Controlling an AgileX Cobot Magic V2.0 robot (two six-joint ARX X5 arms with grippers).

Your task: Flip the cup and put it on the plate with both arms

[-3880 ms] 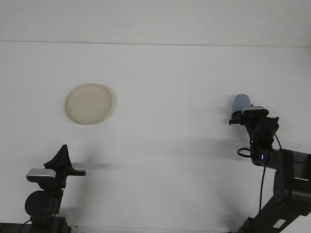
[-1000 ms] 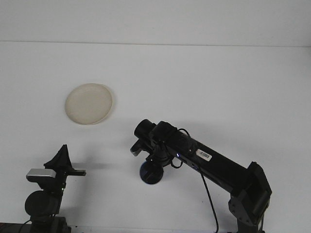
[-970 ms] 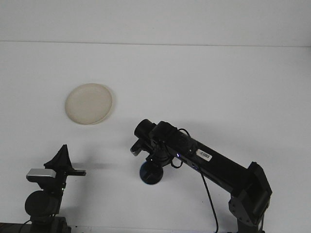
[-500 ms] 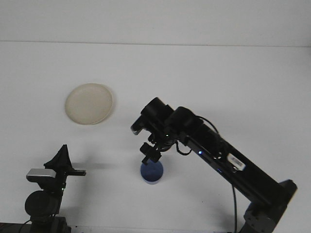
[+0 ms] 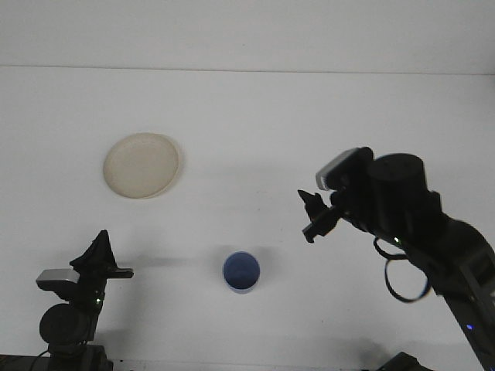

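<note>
Cup (image 5: 241,272) sits mouth-up on the white table (image 5: 309,116), low in the middle, on its own and touching nothing. Right gripper (image 5: 315,217) hangs off to the cup's right and above it, jaws parted and empty. Left gripper (image 5: 99,251) waits near the bottom left corner; its jaws are shut. Plate (image 5: 141,165) lies well apart, up left.

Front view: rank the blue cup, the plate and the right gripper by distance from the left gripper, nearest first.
From the left gripper at the bottom left:
1. plate, up and slightly right of it on the table's left half.
2. blue cup, mouth up, to its right near the front centre.
3. right gripper, farther right, raised above the table.
Plate is clearly closer than the cup.
</note>
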